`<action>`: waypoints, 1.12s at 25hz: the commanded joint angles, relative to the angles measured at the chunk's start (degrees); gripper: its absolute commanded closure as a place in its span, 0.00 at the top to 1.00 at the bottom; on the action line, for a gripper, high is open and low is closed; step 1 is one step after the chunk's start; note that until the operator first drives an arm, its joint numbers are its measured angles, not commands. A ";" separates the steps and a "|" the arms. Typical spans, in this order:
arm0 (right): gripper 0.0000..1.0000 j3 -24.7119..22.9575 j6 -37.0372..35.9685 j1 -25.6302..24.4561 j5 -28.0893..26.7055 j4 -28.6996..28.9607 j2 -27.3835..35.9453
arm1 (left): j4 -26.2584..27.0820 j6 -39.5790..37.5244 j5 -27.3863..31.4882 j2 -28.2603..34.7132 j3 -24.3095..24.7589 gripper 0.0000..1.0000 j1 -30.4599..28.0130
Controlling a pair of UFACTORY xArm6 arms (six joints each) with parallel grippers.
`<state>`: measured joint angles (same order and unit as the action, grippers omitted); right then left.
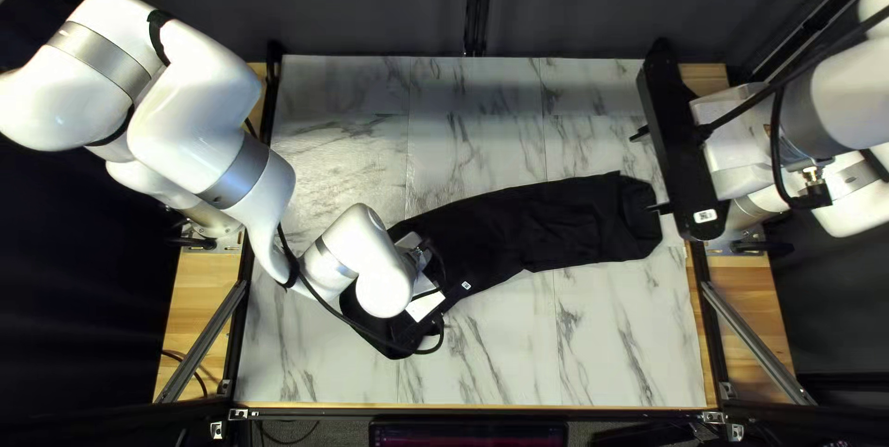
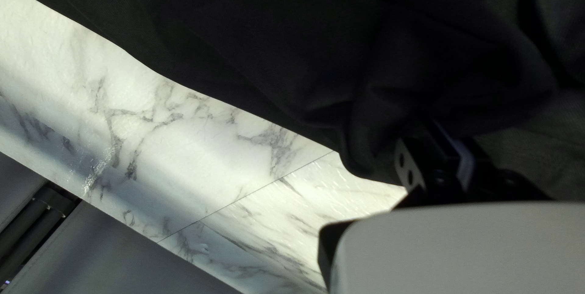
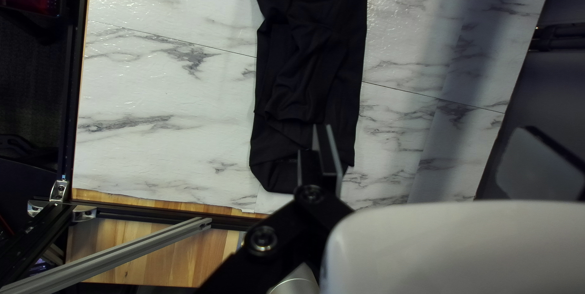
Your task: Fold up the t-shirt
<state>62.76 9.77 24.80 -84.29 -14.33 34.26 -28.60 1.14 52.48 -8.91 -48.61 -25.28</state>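
"How is the left arm (image 1: 199, 123) posed?"

"It comes in from the upper left of the top left view, bends, then slants down toward the lower middle. Its end effector (image 1: 426, 305) is low over the left part of the shirt (image 1: 574, 220)."

"Has it got hold of the cloth?"

"I can't tell. In the left wrist view its tip is buried in dark folds."

"And the right arm (image 1: 843, 104)?"

"It reaches in from the right edge of the top left view, its end effector (image 1: 647, 172) pointing left, at the right end of the tabletop (image 1: 611, 345). That one is released, its fingers (image 3: 332, 154) spread wide with nothing between them."

"Where's the shirt, exactly?"

"On the tabletop, a long, narrow black strip. It runs from the lower middle of the top left view, where the left arm partly covers it, up to the centre right. Its right end is near the right end effector, and in the right wrist view there are creases and overlapping layers toward that end."
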 commanded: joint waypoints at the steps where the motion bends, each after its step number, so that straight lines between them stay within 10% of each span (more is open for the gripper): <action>1: 1.00 0.00 0.00 0.00 0.00 0.00 0.00 | 0.78 -1.61 4.65 3.51 0.19 0.00 -2.42; 16: 1.00 0.00 0.00 0.00 0.00 0.00 0.00 | 13.76 -19.04 35.92 8.77 -8.51 0.00 -8.43; 28: 1.00 0.00 0.00 0.00 0.00 0.00 0.00 | 16.25 -22.61 39.80 13.69 -2.99 0.00 -2.23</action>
<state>62.76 9.77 24.80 -84.29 -14.33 34.26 -12.14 -22.13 92.73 5.21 -52.13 -29.06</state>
